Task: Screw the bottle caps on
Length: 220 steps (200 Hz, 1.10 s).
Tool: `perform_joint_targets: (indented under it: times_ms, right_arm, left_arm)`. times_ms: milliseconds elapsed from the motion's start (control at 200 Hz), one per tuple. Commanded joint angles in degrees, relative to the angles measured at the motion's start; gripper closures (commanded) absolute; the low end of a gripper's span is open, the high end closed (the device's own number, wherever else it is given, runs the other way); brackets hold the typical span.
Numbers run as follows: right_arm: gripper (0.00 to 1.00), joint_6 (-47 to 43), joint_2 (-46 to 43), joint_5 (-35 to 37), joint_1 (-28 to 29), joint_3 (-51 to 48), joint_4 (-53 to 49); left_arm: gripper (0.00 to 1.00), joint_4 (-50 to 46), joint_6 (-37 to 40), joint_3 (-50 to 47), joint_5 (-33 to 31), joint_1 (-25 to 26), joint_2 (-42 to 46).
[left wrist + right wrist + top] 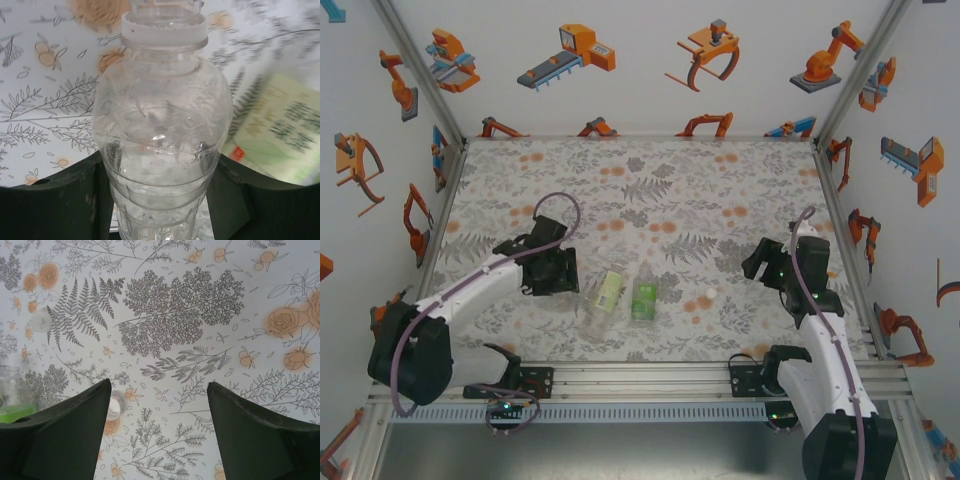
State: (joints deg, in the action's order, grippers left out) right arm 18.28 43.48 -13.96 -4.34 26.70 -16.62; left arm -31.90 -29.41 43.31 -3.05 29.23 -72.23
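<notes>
The left tool (158,186) pinches the clear bottle (162,115) by its body; it looks light and squashy, so hold gently. The right tool (159,405) is spread over the worktop (200,315), beside a white cap (114,405).

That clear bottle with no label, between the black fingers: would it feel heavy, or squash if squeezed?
Probably light: the clear bottle looks empty. Its thin walls already show creases, so a firm squeeze would likely dent it. The plastic is smooth and round, so it may slip in a grip or roll if pushed over.
</notes>
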Motion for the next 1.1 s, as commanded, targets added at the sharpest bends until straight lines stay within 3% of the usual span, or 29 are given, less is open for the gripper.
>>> perform_joint_targets:
  times_ms: [0,225,421,541,901,1097]
  right_arm:
    - [0.31,0.7,0.6,0.2,0.4,3.3,-3.3]
    - [0.35,0.9,3.5,-1.1,0.8,6.0,-6.5]
    - [0.35,1.6,3.6,-1.1,2.1,6.6,-7.2]
    - [0.35,2.7,3.7,-1.2,2.8,7.2,-7.7]
    - [0.36,9.7,5.3,-1.8,5.7,8.8,-8.7]
    - [0.37,12.7,9.2,-0.6,10.3,12.0,-11.1]
  left_arm:
    - [0.58,-0.2,4.7,3.3,3.7,0.3,5.0]
    - [0.67,1.9,8.8,4.2,7.7,0.3,16.0]
    - [0.68,2.3,10.5,5.0,9.3,0.3,22.9]
    - [0.72,4.2,13.7,4.9,14.6,0.3,26.1]
    - [0.74,16.9,20.8,0.8,30.7,0.2,33.8]
    - [0.75,20.7,19.7,0.1,34.1,0.3,35.4]
